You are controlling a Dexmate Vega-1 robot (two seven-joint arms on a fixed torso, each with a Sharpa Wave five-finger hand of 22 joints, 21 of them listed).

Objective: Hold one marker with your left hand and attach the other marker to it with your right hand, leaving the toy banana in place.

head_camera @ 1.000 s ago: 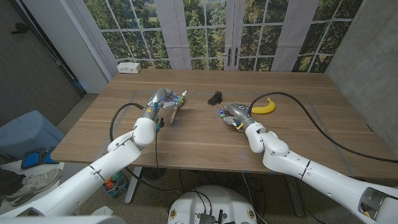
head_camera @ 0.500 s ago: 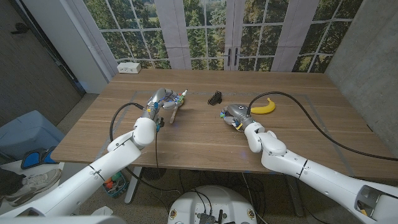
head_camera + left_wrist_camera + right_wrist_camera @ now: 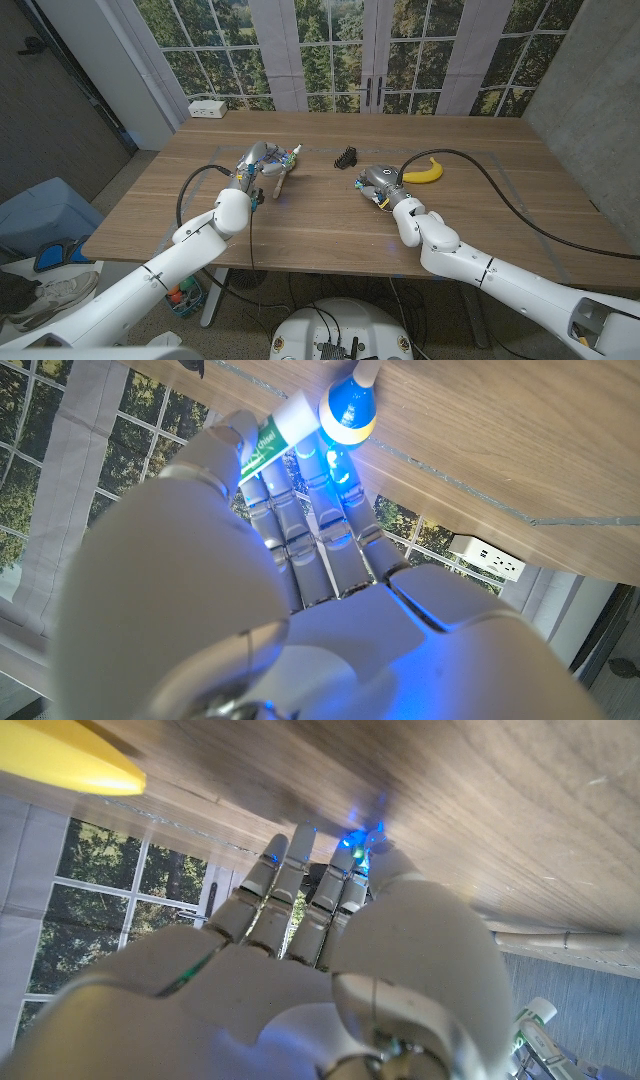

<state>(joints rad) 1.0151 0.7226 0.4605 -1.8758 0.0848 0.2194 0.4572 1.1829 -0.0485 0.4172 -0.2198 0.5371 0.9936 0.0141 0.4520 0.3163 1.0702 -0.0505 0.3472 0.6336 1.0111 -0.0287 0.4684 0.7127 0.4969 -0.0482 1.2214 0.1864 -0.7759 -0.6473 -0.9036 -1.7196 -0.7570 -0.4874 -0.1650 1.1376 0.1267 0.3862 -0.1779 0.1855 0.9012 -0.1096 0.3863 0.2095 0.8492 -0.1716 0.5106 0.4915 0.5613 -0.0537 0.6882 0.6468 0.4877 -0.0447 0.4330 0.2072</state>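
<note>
The right hand (image 3: 374,184) could bump the banana (image 3: 424,171), because the banana lies just beside it, toward the far right, and the banana must stay put. That could happen if the hand swings sideways when it goes for its marker. The other worry is the left hand (image 3: 257,165): it pinches a marker (image 3: 289,157) with a green label, and the marker could slip or tip when the other one is pushed onto it, if the hold is loose. In the left wrist view the marker (image 3: 282,430) sits at the fingers (image 3: 318,520), with a blue and yellow round end (image 3: 347,412) close beside it near the table (image 3: 520,430). The left arm reaches forward from the near left, its hand up on the left middle of the table. The right arm reaches in from the near right, its hand low by the middle of the table. A small dark thing (image 3: 346,157) lies between the two hands, a bit farther back; I cannot tell what it is. In the right wrist view the fingers (image 3: 268,890) stretch out side by side toward the wood, and I cannot tell if they hold anything.
</note>
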